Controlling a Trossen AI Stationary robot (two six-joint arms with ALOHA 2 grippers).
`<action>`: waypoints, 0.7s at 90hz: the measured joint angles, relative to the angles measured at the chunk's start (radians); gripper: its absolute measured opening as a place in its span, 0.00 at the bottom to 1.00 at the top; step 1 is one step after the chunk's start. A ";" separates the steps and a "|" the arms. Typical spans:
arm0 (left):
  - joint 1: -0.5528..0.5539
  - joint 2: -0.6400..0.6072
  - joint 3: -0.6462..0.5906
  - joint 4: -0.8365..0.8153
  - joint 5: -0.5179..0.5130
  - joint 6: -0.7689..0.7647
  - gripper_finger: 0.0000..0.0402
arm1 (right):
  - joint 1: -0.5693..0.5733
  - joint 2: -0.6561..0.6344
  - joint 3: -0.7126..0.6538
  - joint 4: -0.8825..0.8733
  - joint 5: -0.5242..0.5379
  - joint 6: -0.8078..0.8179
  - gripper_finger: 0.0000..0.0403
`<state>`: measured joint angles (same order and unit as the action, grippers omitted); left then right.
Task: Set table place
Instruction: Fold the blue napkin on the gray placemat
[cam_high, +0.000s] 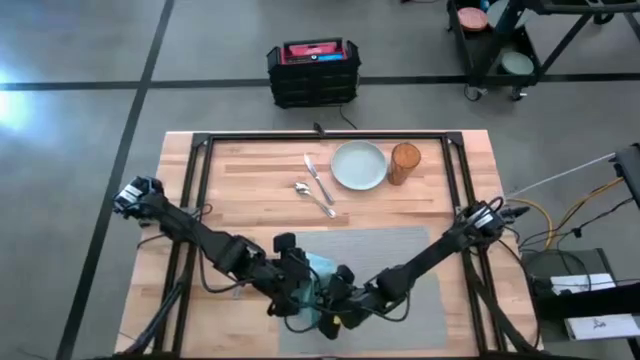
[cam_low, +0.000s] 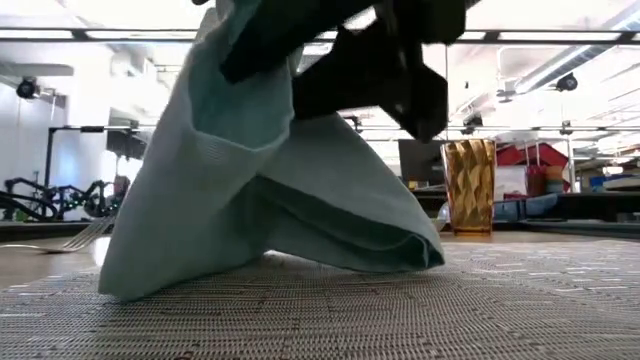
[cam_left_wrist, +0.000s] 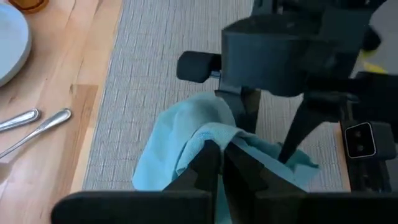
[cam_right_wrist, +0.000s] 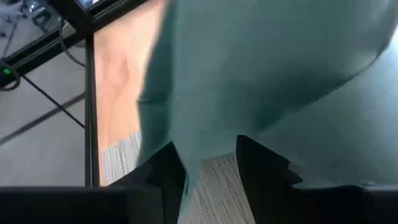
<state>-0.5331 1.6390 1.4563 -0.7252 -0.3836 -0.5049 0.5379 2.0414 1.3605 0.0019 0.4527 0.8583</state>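
Observation:
A teal napkin (cam_high: 322, 268) stands bunched up like a tent on the near left part of the grey placemat (cam_high: 400, 260), its lower folds (cam_low: 330, 250) resting on the weave. My left gripper (cam_left_wrist: 225, 163) is shut on its raised top. My right gripper (cam_right_wrist: 211, 168) comes in from the right, open, with a hanging part of the cloth between its fingers. Farther back on the table (cam_high: 250, 170) lie the pale plate (cam_high: 358, 164), the amber glass (cam_high: 404, 163) and the silver cutlery (cam_high: 318, 190). My left gripper pinches a raised fold of the napkin (cam_left_wrist: 219, 138) between its two fingers, from above and slanting from the table's left. That part is lifted; the cloth slopes down from it and its lower edges lie on the placemat. My right gripper has a narrow hanging part of the napkin (cam_right_wrist: 186, 143) between its open fingers, beside one finger (cam_right_wrist: 165, 171). Whether a finger touches the cloth, I cannot tell.
The right half of the placemat (cam_high: 420, 280) is bare weave. A black metal frame (cam_high: 330, 138) borders the table top. A black crate (cam_high: 313, 72) stands on the floor beyond the far edge.

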 joint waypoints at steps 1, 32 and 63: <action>0.000 0.000 0.000 0.000 0.000 0.000 0.00 | -0.002 0.002 0.000 -0.004 -0.001 0.002 0.29; -0.003 0.000 0.000 0.009 0.005 -0.001 0.00 | -0.019 -0.067 0.000 -0.248 0.013 -0.088 0.03; -0.005 -0.002 0.000 0.006 0.010 0.003 0.02 | 0.028 -0.319 0.000 -0.641 0.206 -0.065 0.00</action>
<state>-0.5380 1.6371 1.4563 -0.7188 -0.3740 -0.5014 0.5660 1.7220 1.3605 -0.6387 0.6585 0.7930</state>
